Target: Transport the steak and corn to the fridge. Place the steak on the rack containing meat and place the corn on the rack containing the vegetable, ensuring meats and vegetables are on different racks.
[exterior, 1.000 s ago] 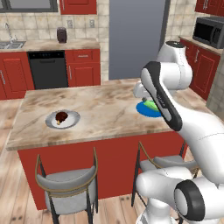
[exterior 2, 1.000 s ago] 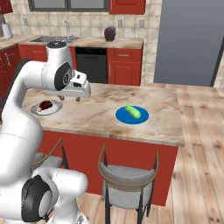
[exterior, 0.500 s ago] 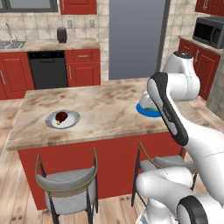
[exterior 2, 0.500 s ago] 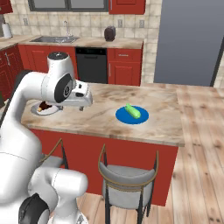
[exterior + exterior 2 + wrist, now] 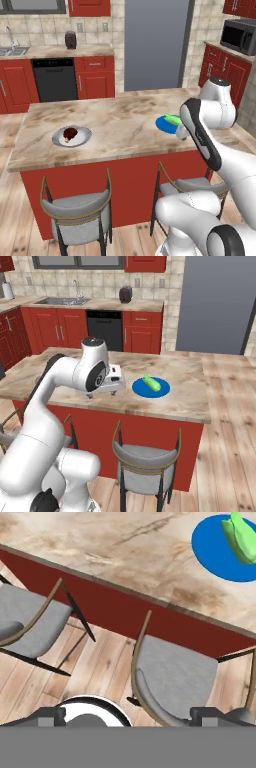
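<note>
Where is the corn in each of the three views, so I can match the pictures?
Left base view: corn at right of centre, beside the arm.
Right base view: corn at centre.
Hand view: corn in the top right corner.
Shared landmark: the blue plate under it.

The arm (image 5: 55, 386) is glossy white, built of fat rounded links. Dark grey discs cap its joints, one ringed in white at the elbow (image 5: 95, 376). The hand (image 5: 113, 382) is a pale boxy block, its underside detail too small to read.
</note>
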You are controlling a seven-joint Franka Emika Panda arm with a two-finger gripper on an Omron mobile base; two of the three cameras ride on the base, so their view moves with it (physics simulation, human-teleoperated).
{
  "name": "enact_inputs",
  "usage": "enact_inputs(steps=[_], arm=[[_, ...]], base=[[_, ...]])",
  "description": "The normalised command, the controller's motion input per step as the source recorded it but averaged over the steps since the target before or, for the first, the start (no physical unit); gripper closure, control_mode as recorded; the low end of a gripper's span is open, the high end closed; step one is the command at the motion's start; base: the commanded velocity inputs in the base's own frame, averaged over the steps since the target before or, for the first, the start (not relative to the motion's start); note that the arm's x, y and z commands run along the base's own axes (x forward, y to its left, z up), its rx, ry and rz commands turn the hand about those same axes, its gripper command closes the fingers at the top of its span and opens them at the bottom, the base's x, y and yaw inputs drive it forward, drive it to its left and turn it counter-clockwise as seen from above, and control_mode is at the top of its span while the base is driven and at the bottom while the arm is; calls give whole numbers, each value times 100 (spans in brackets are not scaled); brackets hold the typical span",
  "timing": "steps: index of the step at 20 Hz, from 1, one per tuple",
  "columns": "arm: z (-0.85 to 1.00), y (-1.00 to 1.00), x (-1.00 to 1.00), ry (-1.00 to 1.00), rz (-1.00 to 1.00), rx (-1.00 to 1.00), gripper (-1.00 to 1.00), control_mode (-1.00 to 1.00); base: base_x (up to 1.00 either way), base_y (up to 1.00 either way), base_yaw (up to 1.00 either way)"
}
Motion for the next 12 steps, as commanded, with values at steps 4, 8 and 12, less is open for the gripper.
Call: enact_inputs(steps=[4,8,12], arm=[[-6,-47,59,1,5,-1,-100,-100],[-20,-44,85,4,0,0,-100,-100],[-15,-37,76,7,0,0,-100,-100]], base=[[0,0,0],[0,0,0],[0,0,0]])
